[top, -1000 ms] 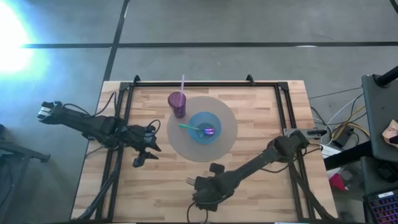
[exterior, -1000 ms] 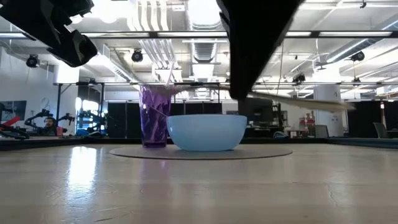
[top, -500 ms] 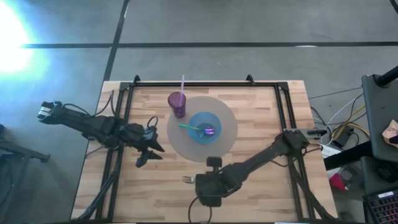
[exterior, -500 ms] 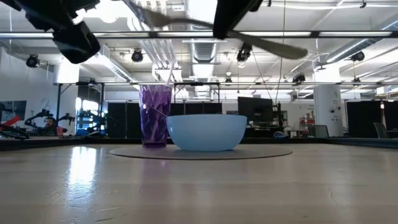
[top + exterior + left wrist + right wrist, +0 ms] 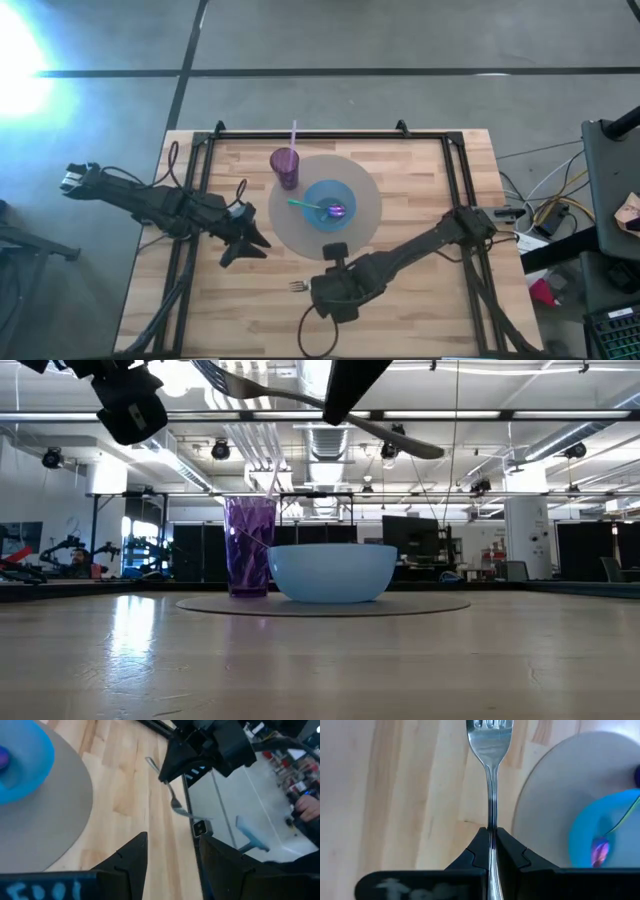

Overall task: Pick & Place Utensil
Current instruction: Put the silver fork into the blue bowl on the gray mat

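A metal fork (image 5: 491,765) hangs in the air over the table's near middle, with my right gripper (image 5: 491,840) shut on it; the high view shows its tines (image 5: 297,287) pointing toward the table's left. A blue bowl (image 5: 322,195) sits on a round grey plate (image 5: 360,225); a spoon (image 5: 320,208) with a green handle and purple head lies in the bowl. A purple cup (image 5: 285,165) with a straw stands at the plate's far left rim. My left gripper (image 5: 250,245) hovers open, left of the plate, holding nothing. My right gripper pinches the fork's handle (image 5: 491,822) between its two fingers, about midway along it. The fingers slant down from above and lie across the fork. The fork is lifted clear of the table, tilted, its tines end (image 5: 215,375) higher than its handle end (image 5: 435,452).
A black frame (image 5: 320,135) runs along the table's far edge and down both sides. Bare wood (image 5: 400,310) lies near the front edge, right of my right arm. The room beyond the table shows in the low view.
My right gripper has risen with the fork and drawn a little toward the plate, rolling its wrist; the fork, low and nearly level before, now hangs higher and tilted. My left gripper has tipped upward and rolled, staying open.
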